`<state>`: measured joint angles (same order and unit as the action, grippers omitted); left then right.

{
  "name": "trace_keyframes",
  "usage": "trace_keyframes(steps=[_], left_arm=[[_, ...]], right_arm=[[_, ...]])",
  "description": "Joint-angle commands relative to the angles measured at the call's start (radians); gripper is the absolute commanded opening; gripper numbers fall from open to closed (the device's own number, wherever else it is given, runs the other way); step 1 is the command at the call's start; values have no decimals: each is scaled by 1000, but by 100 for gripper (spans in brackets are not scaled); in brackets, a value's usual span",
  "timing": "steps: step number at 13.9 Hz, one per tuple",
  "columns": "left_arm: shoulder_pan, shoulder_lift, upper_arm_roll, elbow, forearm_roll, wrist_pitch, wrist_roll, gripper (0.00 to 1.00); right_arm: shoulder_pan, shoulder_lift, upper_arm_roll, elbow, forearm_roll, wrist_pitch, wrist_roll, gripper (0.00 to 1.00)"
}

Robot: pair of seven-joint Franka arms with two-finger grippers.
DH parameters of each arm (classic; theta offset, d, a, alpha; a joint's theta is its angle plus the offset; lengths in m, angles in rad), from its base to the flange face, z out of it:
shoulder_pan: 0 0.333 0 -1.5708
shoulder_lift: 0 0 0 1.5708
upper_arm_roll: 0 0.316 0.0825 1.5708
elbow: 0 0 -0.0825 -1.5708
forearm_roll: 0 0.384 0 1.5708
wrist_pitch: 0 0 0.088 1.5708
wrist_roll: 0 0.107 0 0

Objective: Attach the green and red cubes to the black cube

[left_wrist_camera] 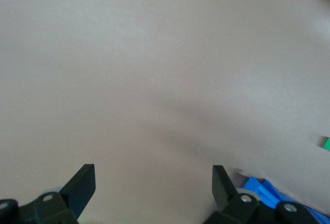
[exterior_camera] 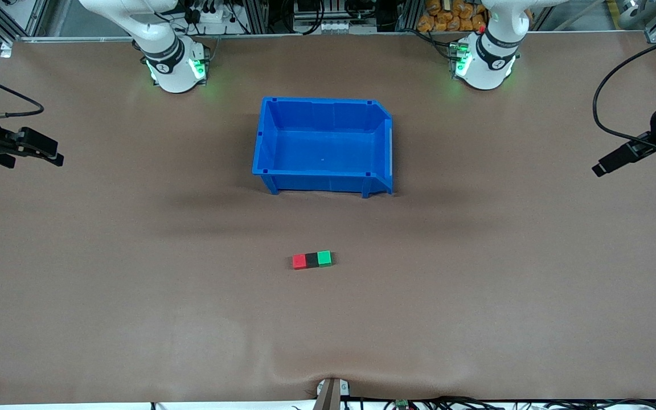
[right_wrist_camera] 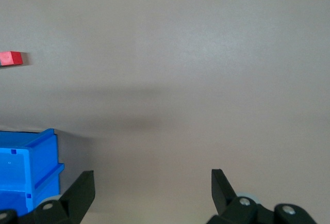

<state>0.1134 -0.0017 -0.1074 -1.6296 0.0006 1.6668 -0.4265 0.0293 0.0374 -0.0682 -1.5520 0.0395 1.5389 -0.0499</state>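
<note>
The red cube (exterior_camera: 299,261), the black cube (exterior_camera: 311,259) and the green cube (exterior_camera: 324,258) lie in one row on the brown mat, touching, with the black one in the middle. They sit nearer to the front camera than the blue bin. My left gripper (exterior_camera: 600,169) hangs open and empty over the left arm's end of the table. My right gripper (exterior_camera: 57,159) hangs open and empty over the right arm's end. The left wrist view shows the open left gripper (left_wrist_camera: 153,175) over bare mat and an edge of the green cube (left_wrist_camera: 326,142). The right wrist view shows the open right gripper (right_wrist_camera: 152,180) and the red cube (right_wrist_camera: 11,58).
An empty blue bin (exterior_camera: 388,142) stands mid-table between the arm bases and the cubes; its corner shows as the blue bin (left_wrist_camera: 263,190) and the blue bin (right_wrist_camera: 31,152) in the wrist views. Cables hang at both table ends. A small fixture (exterior_camera: 331,392) sits at the front edge.
</note>
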Motion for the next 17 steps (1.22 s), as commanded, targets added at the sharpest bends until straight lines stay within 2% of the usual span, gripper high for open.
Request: trace_keyframes(steps=[1,4,7,14,17], left_arm=[[25,17,-2,39,-65,-1,61,100],[58,8,6,42,-76,-2,106,100],[55,-10,47,62,-76,-21,178,100],[-55,-38,72,51,-62,-39,144,100],[-55,-60,74,43,-64,-41,146,100]], right_arm=[[-11,4,10,16,0,-11,7,100],[-11,4,10,16,0,-11,8,100],[-5,4,10,15,0,-11,8,100],[-14,4,10,16,2,-8,8,100],[-11,3,10,16,0,-6,8,100]])
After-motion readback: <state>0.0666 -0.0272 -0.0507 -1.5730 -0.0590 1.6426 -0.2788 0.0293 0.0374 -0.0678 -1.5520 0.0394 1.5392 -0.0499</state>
